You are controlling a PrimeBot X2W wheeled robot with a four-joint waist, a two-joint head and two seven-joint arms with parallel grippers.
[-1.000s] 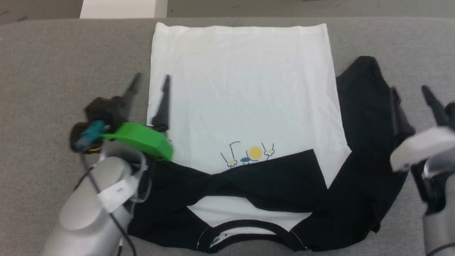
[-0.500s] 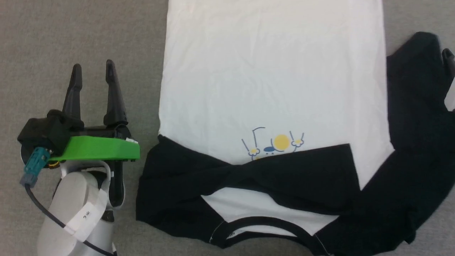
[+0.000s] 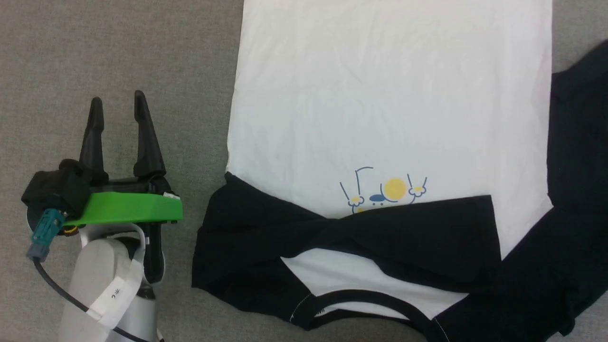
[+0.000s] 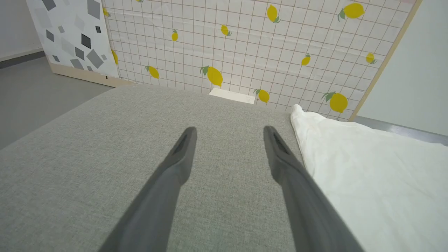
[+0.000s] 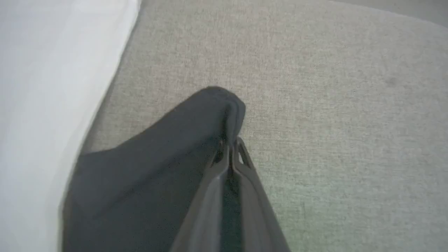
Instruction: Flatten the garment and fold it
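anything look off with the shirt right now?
Yes. The garment body lies flat, but one black sleeve is flipped across the chest, twisted midway, covering the lower edge of the yellow graphic. The other sleeve lies rumpled off to the right, its tip pinched in the right gripper.

Shirt (image 3: 389,95): white body, black trim, lying flat, front up. Collar (image 3: 354,300) at 6 o'clock, hem end toward 12. Folded sleeve (image 3: 380,237) lies across chest, touching lower edge of yellow graphic (image 3: 387,190). Spread sleeve (image 3: 574,199) at 3 o'clock, rumpled.
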